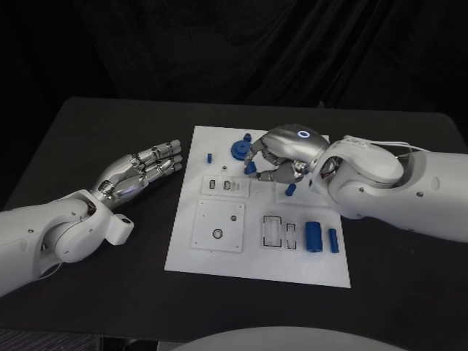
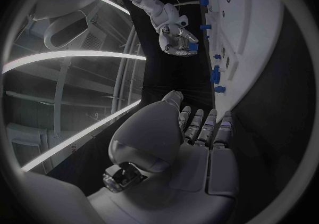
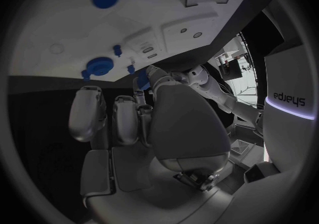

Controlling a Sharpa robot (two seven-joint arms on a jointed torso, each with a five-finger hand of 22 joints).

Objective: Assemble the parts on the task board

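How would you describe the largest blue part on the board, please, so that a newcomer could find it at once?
Start at the white task board in the middle of the black table and go to its near right corner. There sits a thick blue cylinder; its blue neighbour is a thin one, while it is broad.

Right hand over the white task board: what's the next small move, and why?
Probably a short lowering toward the board. The right hand hangs above the far part of the white task board and holds a small blue part in its fingers, seen clear of the board in the left wrist view. Which slot it is meant for cannot be told. The left hand is held open over the black table, idle.
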